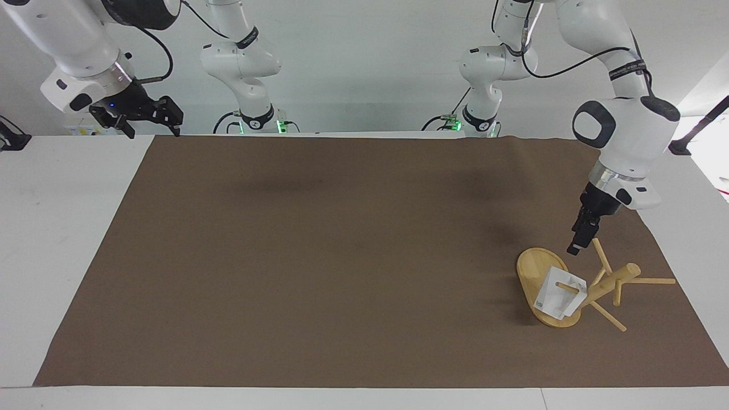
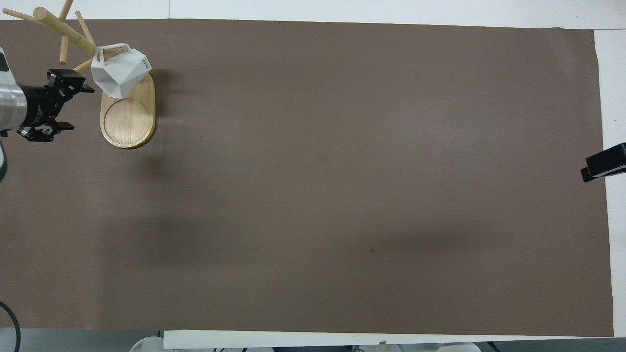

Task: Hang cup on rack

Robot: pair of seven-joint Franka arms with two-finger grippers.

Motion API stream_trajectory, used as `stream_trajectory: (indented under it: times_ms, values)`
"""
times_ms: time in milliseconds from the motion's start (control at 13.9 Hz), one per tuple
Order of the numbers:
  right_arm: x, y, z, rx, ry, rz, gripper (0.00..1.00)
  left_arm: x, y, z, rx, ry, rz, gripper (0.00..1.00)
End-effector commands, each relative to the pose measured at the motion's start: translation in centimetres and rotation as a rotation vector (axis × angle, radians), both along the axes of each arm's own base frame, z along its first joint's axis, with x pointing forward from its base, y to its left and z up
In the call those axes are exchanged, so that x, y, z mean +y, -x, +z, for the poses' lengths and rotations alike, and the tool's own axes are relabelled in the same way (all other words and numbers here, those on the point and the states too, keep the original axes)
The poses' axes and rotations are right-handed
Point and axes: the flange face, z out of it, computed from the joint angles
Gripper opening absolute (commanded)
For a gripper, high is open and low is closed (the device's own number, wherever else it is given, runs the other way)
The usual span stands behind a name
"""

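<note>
The white faceted cup (image 1: pixel 561 296) hangs by its handle loop on a low peg of the bamboo rack (image 1: pixel 612 282), just above the rack's oval base (image 1: pixel 532 270). In the overhead view the cup (image 2: pixel 120 73) covers the farther end of the rack's base (image 2: pixel 128 122). My left gripper (image 1: pixel 574 247) is open and empty, up in the air beside the rack and clear of the cup. From overhead the left gripper (image 2: pixel 80 108) shows its two fingers spread wide. My right gripper (image 1: pixel 151 122) waits open above its own table corner.
A brown mat (image 1: pixel 342 256) covers most of the white table (image 1: pixel 57 228). The rack stands close to the mat's edge at the left arm's end. Only the tip of the right gripper (image 2: pixel 604 168) shows in the overhead view.
</note>
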Motion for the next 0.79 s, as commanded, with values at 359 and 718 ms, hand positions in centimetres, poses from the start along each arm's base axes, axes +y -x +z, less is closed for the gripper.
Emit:
stream_trajectory:
  times_ms: [359,718]
  values:
    - [0.1,0.3,-0.6,0.006,0.003,-0.02,1.0,1.6,3.4,13.4,0.241,-0.136,-0.59,1.0]
    - [0.0,0.1,-0.6,-0.012,0.002,-0.024,1.0,0.8,4.4,16.0,0.221,-0.145,-0.711,1.0]
